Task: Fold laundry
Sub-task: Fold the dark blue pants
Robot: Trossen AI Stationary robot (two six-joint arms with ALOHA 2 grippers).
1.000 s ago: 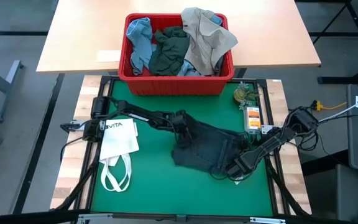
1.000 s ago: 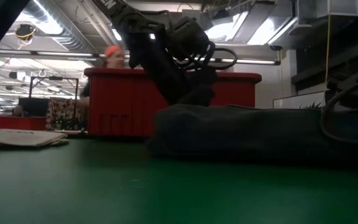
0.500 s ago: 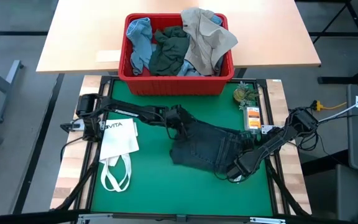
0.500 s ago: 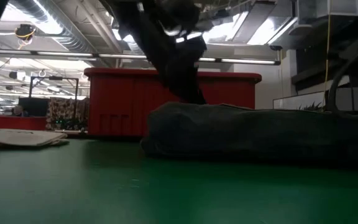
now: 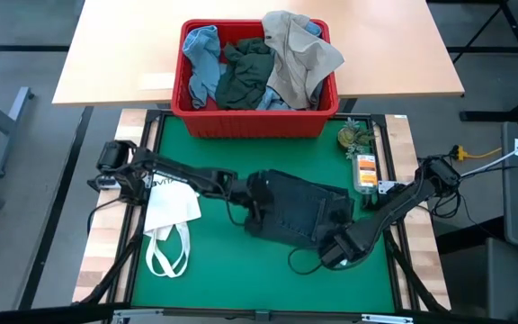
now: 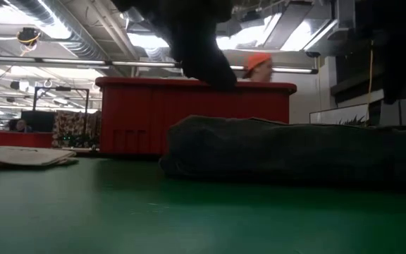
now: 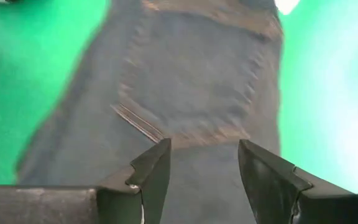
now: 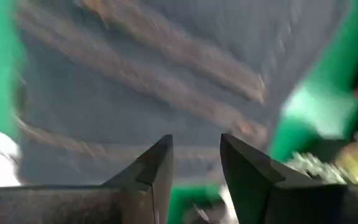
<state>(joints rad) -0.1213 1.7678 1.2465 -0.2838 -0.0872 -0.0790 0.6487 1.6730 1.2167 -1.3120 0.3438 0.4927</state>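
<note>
Only partly legible text: black "VITA"-type lettering on white tote bag (image 5: 171,205), left of jeans (image 5: 299,209); rest unreadable.

A dark arm (image 6: 196,42) comes down from above, its lower end just over the left part of the folded dark jeans (image 6: 294,152), which lie flat on the green surface (image 6: 154,212). Behind the arm stands a red bin (image 6: 146,116), with a person's orange cap (image 6: 258,62) above its rim. Well off to the arm's left lies a flat white bag (image 6: 20,156) (only its edge shows).
</note>
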